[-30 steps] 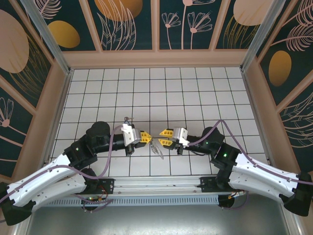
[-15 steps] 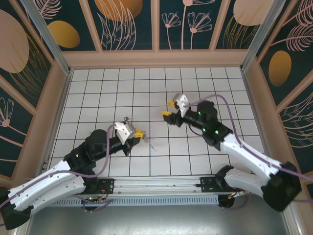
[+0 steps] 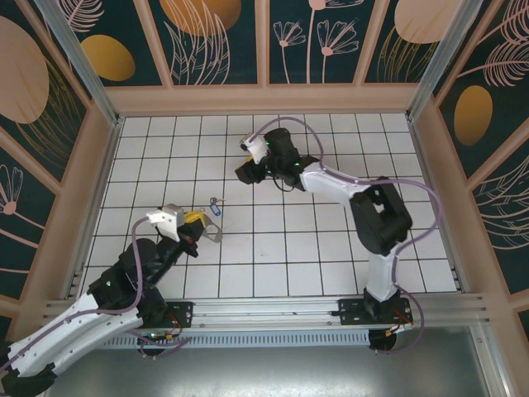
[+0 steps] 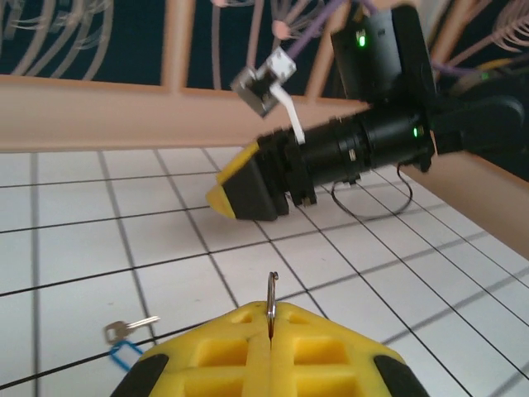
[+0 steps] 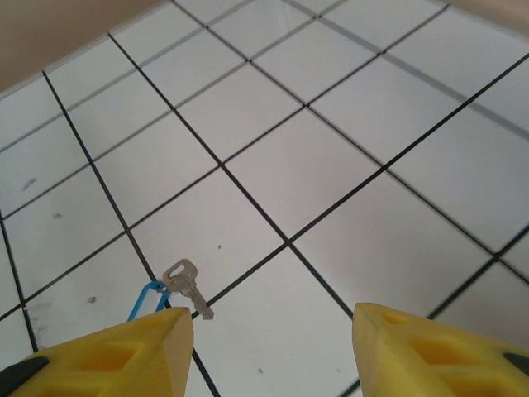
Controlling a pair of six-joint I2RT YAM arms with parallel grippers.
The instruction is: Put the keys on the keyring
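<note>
The left tool (image 4: pixel 271 321) is found with its yellow fingers pressed together. A thin metal loop, taken to be the keyring (image 4: pixel 270 291), is pinched edge-on between them and stands up out of the seam. In the overhead view this tool is held well above the white tiled bench (image 3: pixel 331 248), left of centre. The key (image 5: pixel 185 284), silver with a blue part at its head, is observed lying flat on the bench. It is apart from the keyring and touched by neither tool, and it lies just beyond the left tool's tips. The right tool (image 5: pixel 273 318) is recorded with its fingers set well apart and nothing between them. It is held over the far middle of the bench, well apart from the left tool and angled down toward the key, which is seen close to one of its fingers in the wrist view.
</note>
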